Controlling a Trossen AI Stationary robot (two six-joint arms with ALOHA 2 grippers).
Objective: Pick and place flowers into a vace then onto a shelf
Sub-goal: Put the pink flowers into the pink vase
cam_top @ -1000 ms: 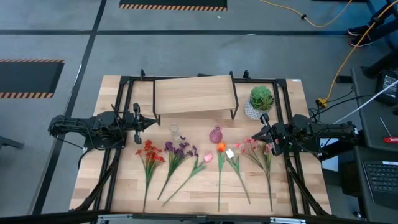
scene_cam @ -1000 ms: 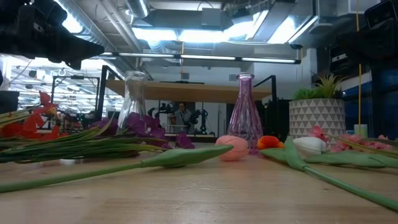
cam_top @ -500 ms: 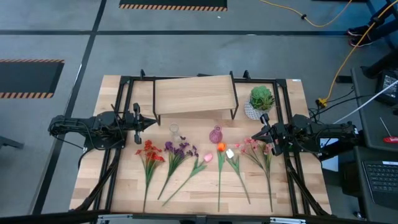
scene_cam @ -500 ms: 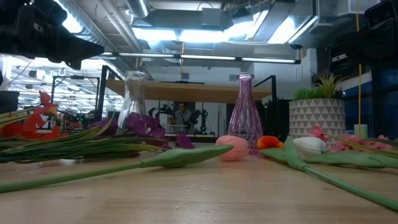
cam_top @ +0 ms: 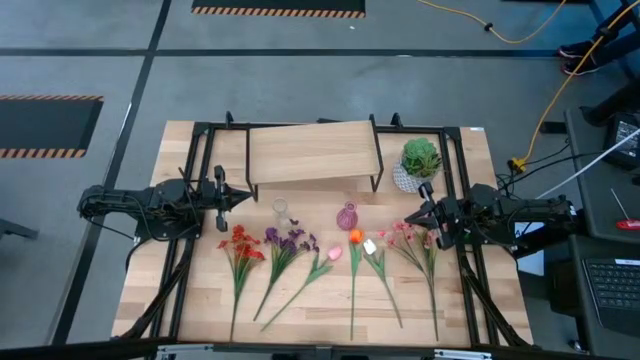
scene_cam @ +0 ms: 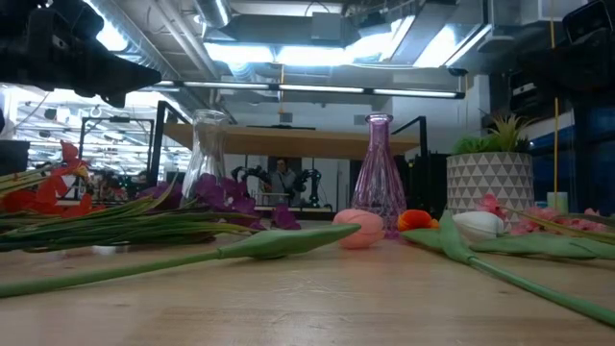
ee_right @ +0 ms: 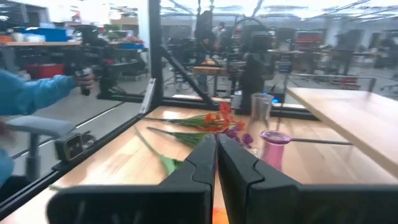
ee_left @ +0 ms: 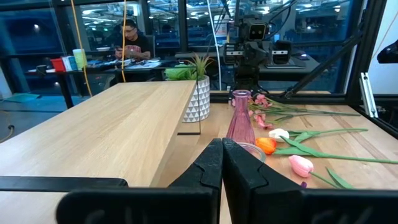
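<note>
As seen overhead, flowers (cam_top: pixel 300 262) lying flat, blossoms toward shelf (cam_top: pixel 312 152)

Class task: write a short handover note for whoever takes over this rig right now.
Left pincer: shut, empty, at the table's left edge.
Right pincer: shut, empty, beside the pink flowers on the right.
Flowers: all lying flat on the table.
Clear vase and pink vase: upright, empty, in front of the shelf.
Done: nothing.
Left: fill a vase, then set it on the shelf.

Green plant in white patterned pot (cam_top: pixel 419 164) at table's (cam_top: pixel 200 300) back right corner. Person seated (ee_left: pixel 132 42) at far desk.
</note>
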